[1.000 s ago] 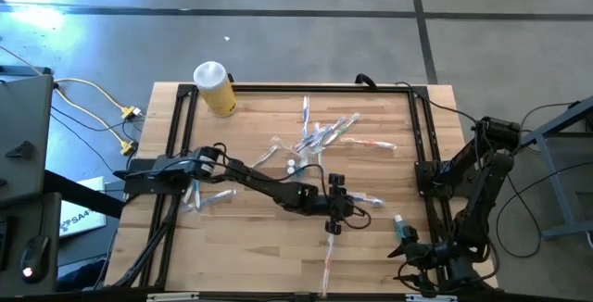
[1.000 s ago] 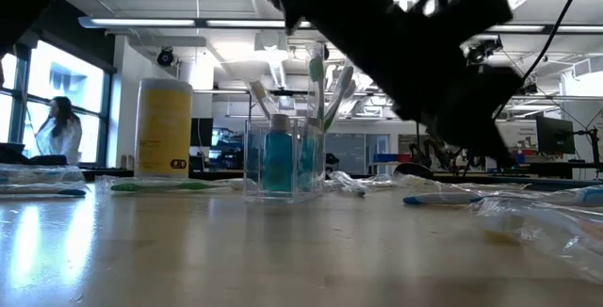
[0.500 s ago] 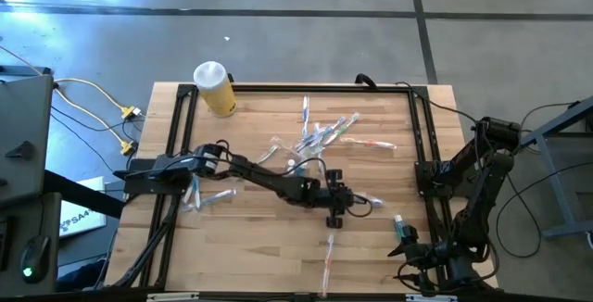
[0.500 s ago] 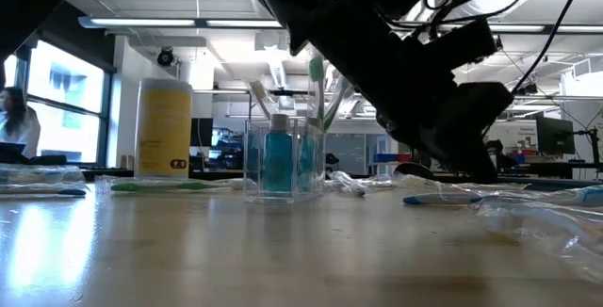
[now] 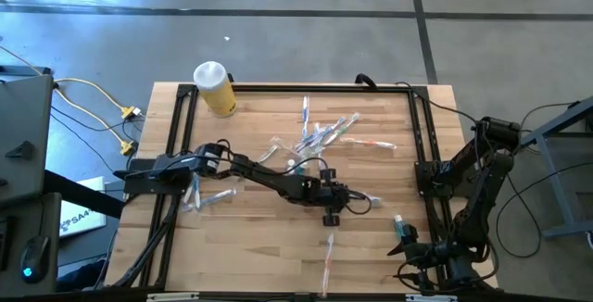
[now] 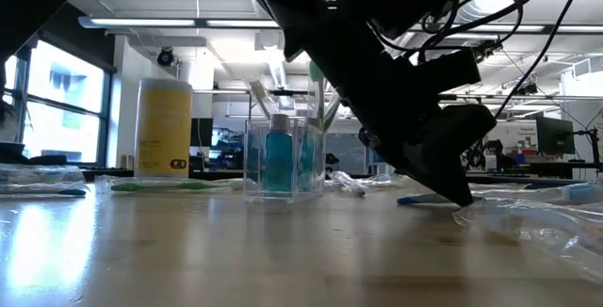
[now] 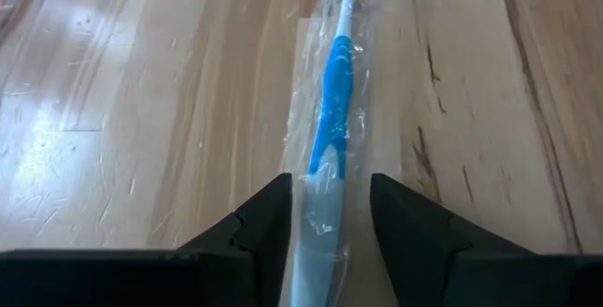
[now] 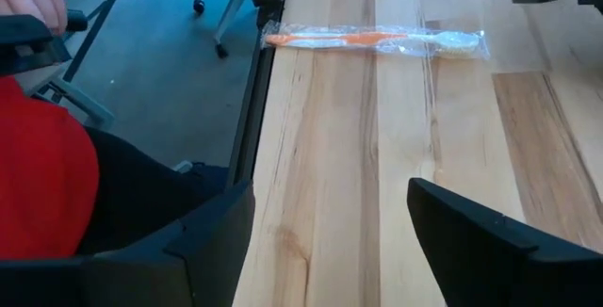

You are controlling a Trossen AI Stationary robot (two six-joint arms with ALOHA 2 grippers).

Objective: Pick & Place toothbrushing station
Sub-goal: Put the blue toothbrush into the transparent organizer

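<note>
Since a second ago our left claw (image 7: 328, 222) has moved slightly left and dropped to the worktop (image 5: 259, 246), fingers spread astride a wrapped blue toothbrush (image 7: 332, 119); our right claw (image 8: 330, 227) waits spread.

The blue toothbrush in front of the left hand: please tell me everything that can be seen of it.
The blue toothbrush has a blue and white handle and is sealed in a clear, crinkled plastic wrapper. It lies flat on the wooden table. The left hand is low over it, one finger on each side of the wrapper, not closed on it. Whether the fingers touch the wrapper cannot be told.
</note>
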